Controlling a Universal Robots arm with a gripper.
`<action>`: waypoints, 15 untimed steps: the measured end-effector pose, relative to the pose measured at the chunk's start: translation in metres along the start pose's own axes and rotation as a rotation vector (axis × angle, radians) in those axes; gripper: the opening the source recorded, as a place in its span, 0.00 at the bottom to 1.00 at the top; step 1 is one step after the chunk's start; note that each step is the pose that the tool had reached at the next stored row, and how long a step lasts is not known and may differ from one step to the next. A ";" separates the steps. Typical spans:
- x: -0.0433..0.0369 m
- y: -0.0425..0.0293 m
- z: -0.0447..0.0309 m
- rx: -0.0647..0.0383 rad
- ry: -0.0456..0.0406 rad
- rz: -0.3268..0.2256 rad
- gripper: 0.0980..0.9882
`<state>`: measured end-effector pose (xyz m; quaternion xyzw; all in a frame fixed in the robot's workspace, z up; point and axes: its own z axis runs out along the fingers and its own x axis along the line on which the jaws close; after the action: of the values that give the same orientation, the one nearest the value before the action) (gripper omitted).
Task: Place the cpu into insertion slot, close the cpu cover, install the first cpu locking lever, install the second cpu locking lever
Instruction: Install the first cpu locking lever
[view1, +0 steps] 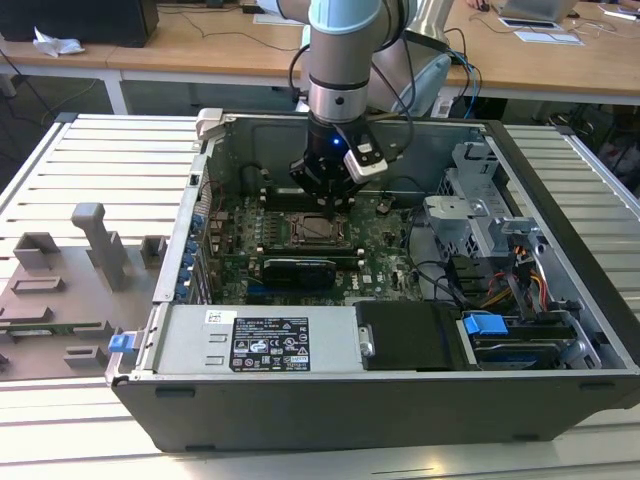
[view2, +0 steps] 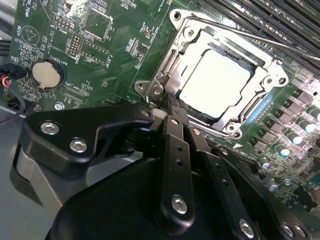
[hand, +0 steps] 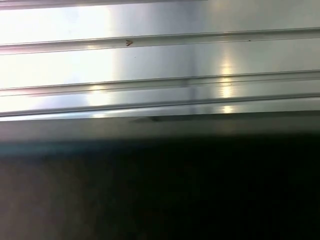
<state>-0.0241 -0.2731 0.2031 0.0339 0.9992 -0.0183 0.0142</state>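
In the second wrist view the cpu (view2: 215, 82) lies flat in the insertion slot (view2: 250, 112). Its pale silver top shows through the window of the cpu cover (view2: 177, 27), which is down over it. A thin locking lever (view2: 260, 36) runs along one side of the socket. My gripper (view2: 172, 102) has its black fingers (view2: 175, 150) drawn together, with the tips at the cover's corner beside a hinge screw and nothing visible between them. In the exterior view the gripper (view1: 330, 195) hangs just over the back edge of the socket (view1: 318, 228) inside the open computer case.
Around the socket on the green board are a coin battery (view2: 47, 75), memory slots (view2: 280, 20) and capacitors (view2: 300, 125). The case holds a grey power supply (view1: 260, 345) and a drive cage (view1: 480, 215). Grey fixtures (view1: 90, 250) stand on the ribbed table at the exterior view's left.
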 end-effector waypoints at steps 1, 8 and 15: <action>-0.0003 0.0000 0.0001 0.000 0.0004 0.000 0.01; -0.0009 0.0032 0.0018 -0.014 0.0036 0.000 0.01; 0.0004 0.0027 -0.0052 -0.029 -0.0008 -0.001 0.01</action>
<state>-0.0244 -0.2701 0.2082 0.0332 0.9993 -0.0037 0.0151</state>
